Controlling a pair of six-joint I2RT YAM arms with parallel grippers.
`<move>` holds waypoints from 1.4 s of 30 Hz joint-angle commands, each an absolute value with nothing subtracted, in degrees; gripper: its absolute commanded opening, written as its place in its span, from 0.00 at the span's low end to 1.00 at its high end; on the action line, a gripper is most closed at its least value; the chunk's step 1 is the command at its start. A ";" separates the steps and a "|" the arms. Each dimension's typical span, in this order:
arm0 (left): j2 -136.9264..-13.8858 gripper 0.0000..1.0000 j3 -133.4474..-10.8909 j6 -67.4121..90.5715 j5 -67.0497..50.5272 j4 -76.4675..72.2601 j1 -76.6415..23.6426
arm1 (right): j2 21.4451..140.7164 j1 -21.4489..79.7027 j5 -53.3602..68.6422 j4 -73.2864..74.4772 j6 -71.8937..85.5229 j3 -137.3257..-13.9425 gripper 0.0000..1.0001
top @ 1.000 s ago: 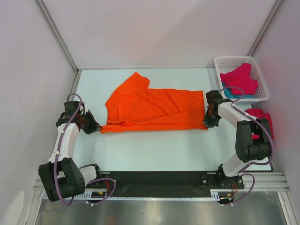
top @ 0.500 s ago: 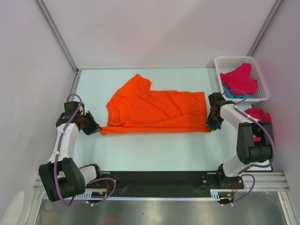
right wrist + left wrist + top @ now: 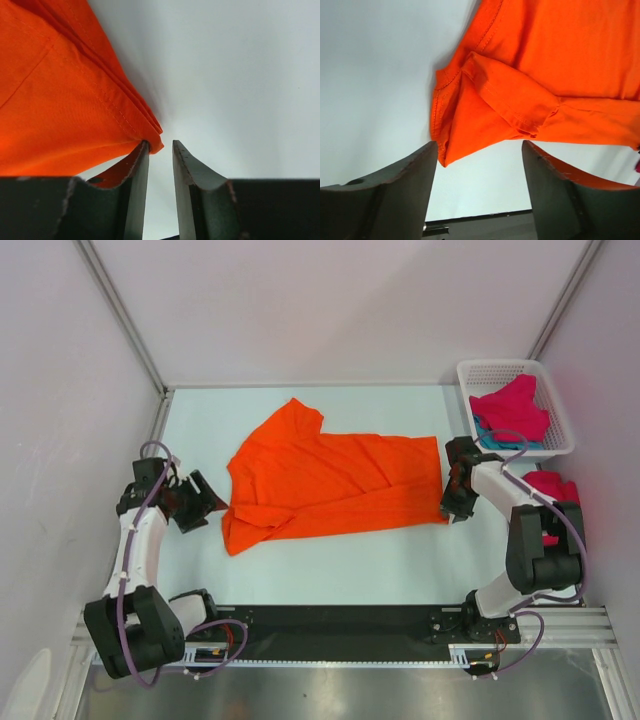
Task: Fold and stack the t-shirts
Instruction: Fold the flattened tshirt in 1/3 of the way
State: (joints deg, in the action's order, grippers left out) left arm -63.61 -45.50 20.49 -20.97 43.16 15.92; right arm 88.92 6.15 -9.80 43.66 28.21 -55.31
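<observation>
Now, nearest the bases, both arms are flanking the orange shirt [image 3: 330,480], which is lying flat on the counter [image 3: 330,565], long axis running left to right. At its rumpled left end the left hand [image 3: 203,502] is sitting just beside the cloth, spread wide and holding nothing, with the shirt straight ahead of it. At the right hem corner the right hand [image 3: 452,502] is resting with a narrow empty gap, the corner brushing one finger [image 3: 135,190] but not pinched. Judging by this, each hand is lying nearest its own end for a fold across the length. A magenta shirt [image 3: 555,485] is lying beside the right arm. Farther back, a second magenta shirt [image 3: 515,405] and a teal shirt [image 3: 492,440] are waiting in the basket [image 3: 500,367].
</observation>
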 commanded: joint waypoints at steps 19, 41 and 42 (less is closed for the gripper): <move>-69.51 0.73 -44.73 29.17 -27.95 29.80 0.53 | 84.64 10.72 -11.34 47.55 29.62 -61.00 0.32; -76.64 0.62 -47.37 32.87 -13.11 29.00 -16.87 | 83.41 10.99 -11.60 47.46 29.27 -59.94 0.32; -76.73 0.62 -47.46 32.70 -12.23 29.44 -17.05 | 83.41 10.99 -11.78 47.46 29.18 -59.94 0.32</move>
State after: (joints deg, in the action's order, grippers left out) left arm -77.97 -44.56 34.06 -19.51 26.96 -15.33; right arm 84.88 10.81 -11.14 47.68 28.88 -58.94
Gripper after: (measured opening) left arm 0.619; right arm 0.320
